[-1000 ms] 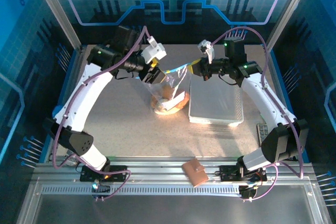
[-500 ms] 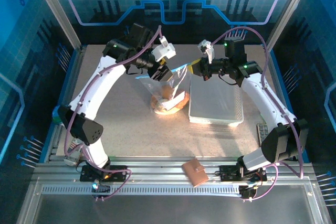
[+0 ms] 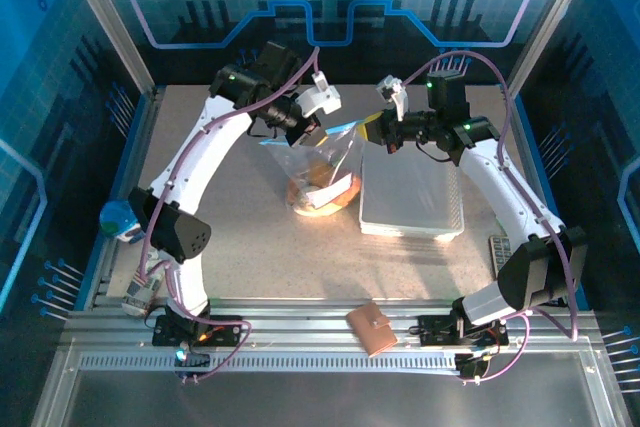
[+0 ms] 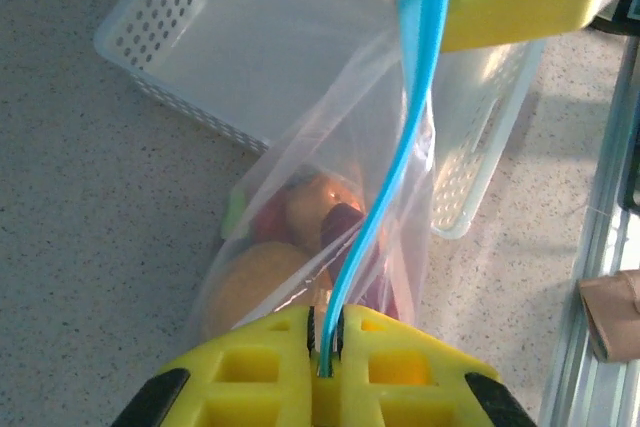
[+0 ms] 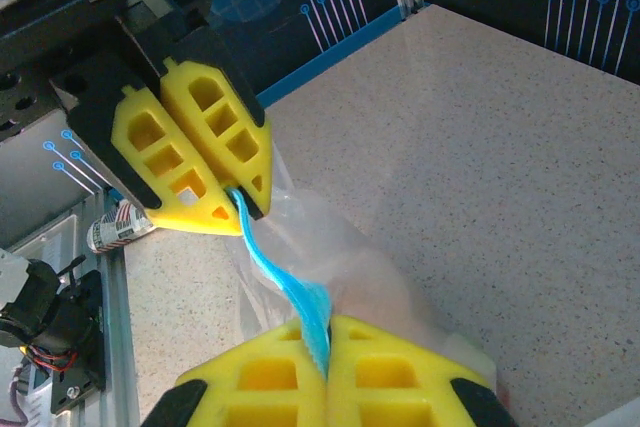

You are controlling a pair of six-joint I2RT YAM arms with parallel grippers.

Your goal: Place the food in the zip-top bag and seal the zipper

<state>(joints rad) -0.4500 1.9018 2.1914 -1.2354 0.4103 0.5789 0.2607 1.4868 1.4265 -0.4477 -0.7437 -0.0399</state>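
On the left, our left gripper (image 4: 325, 325) is pinched tight partway along the zipper (image 4: 385, 177), which runs out from between its yellow pads. Below the strip hangs the bag (image 3: 328, 159), with the food (image 4: 270, 277) bunched low inside, just beside the basket (image 3: 410, 197). On the right, our right gripper (image 5: 325, 335) is clamped on the strip's right end, so the zipper spans the two with a slight curve. We judge the step to be sealing. To do it well, we should anchor the right end, draw the strip taut and straight, then run the left pinch along it toward the right, squeezing enough to mate the tracks without dragging the bag.
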